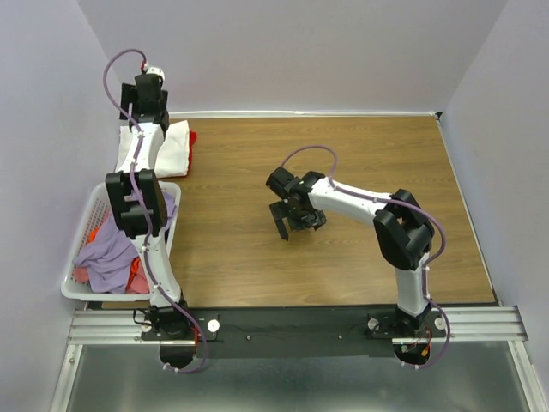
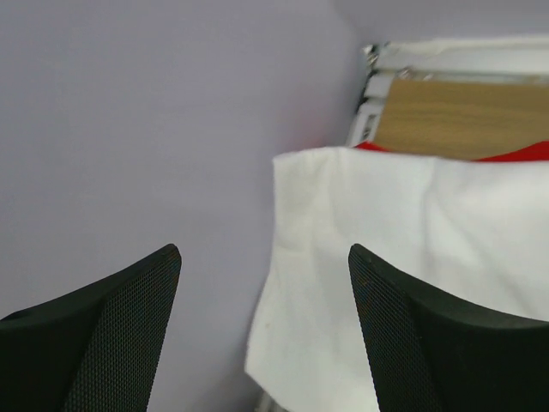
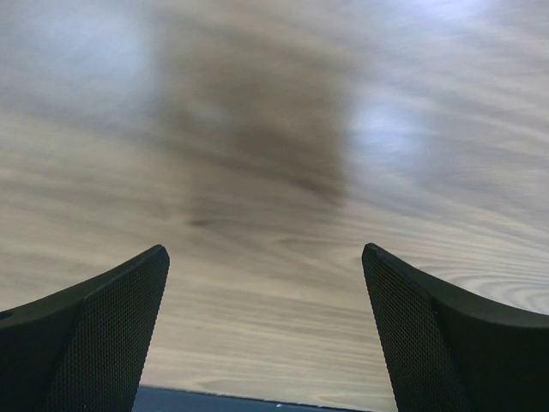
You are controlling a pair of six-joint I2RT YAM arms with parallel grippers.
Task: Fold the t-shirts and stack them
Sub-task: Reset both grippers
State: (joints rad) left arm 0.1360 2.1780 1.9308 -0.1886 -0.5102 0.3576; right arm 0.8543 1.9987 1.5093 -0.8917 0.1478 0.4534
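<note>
White t-shirt lies folded over red t-shirt, bench 10 o'clock corner. Left hand apart, empty; right hand apart. Risk: finger snagging cloth on withdrawal undoes fold.

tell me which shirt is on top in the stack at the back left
The white shirt is on top. The red shirt lies beneath it, with only a thin strip of it showing past the white one's edge.
</note>
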